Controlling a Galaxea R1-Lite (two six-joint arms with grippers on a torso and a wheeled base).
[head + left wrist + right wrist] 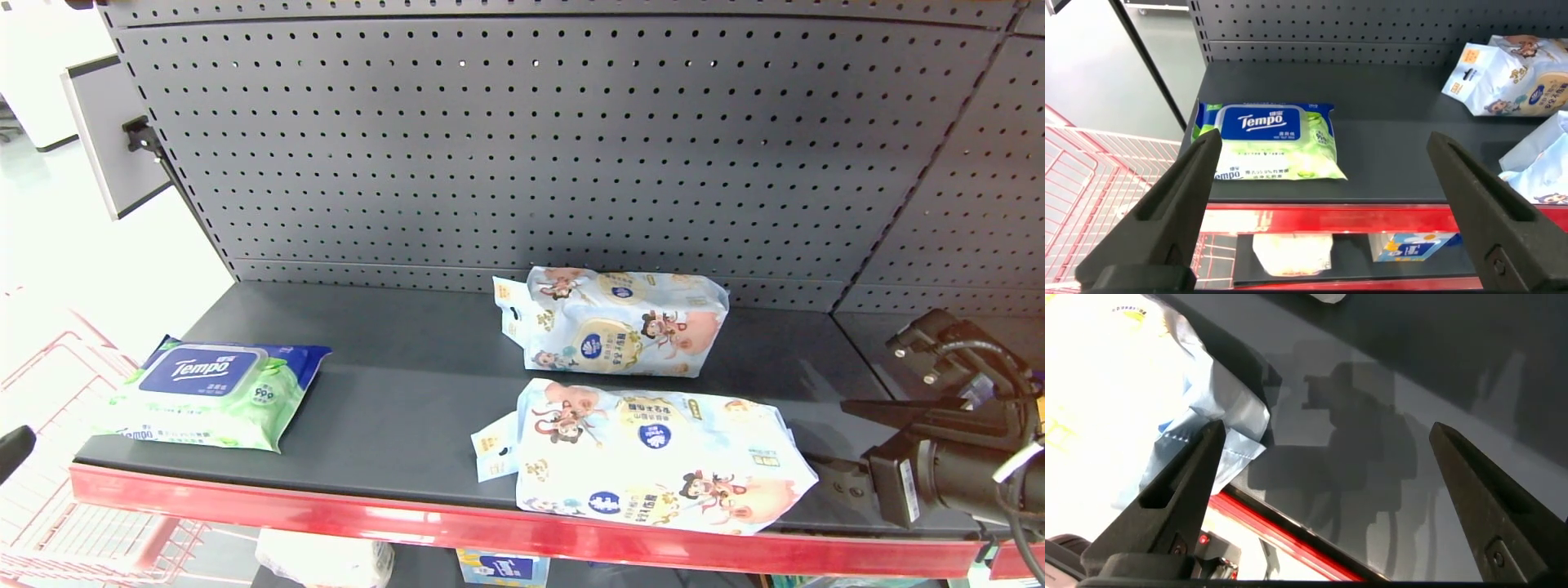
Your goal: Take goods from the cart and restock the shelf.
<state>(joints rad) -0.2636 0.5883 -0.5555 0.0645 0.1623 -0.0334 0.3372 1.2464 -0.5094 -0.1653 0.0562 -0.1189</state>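
**A:** Where's the stock?

**B:** On the shelf [392, 384]: far tissue pack [620, 321] and near tissue pack [653, 457] right of centre, wet-wipes pack [214, 394] at the near left corner. Left gripper [1324, 139] and right gripper [1324, 433] are empty, fingers spread wide.

**A:** Risk?

**B:** The near tissue pack lies at the red front lip, just beside the right gripper. A nudge could tip it off.

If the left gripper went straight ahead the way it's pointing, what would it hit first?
Probably the green wipes pack on the shelf, which lies in line between the open fingers of the left gripper. Depth is unclear; it could land on bare shelf beside the pack.
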